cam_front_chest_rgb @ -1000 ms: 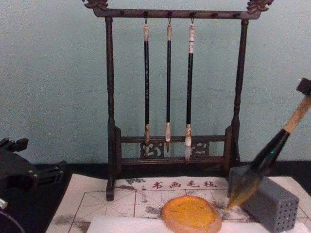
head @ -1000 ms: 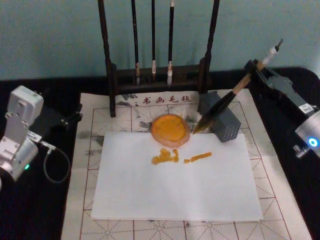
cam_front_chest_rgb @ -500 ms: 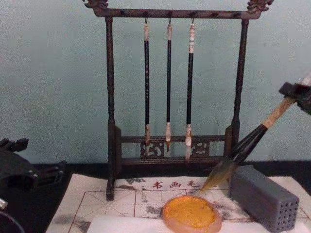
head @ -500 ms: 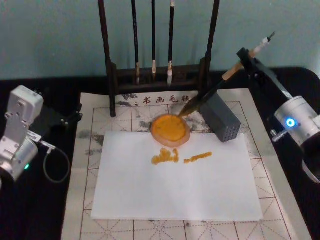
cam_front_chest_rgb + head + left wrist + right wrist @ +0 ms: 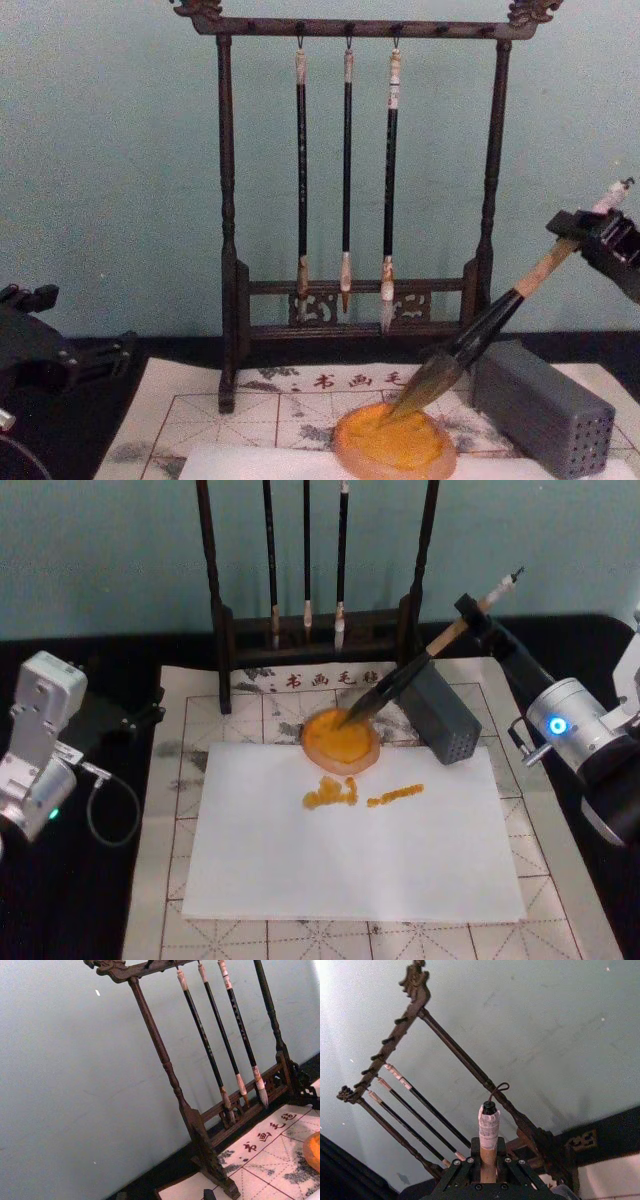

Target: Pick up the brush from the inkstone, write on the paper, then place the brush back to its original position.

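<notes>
The brush (image 5: 400, 680) is clamped in the right gripper (image 5: 468, 614), tip on the inkstone (image 5: 318, 752) near the tabletop's far edge. The paper (image 5: 350, 860) is marked. Return is judged underway; gentle lowering, then release, is called for. The left gripper (image 5: 128, 718) is parked at the left edge.

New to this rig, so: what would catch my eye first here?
The right pincer, at the mat's far right, holds the brush tilted, tip in the orange inkstone. The white paper close by bears orange strokes; the left arm sits parked at left.
</notes>
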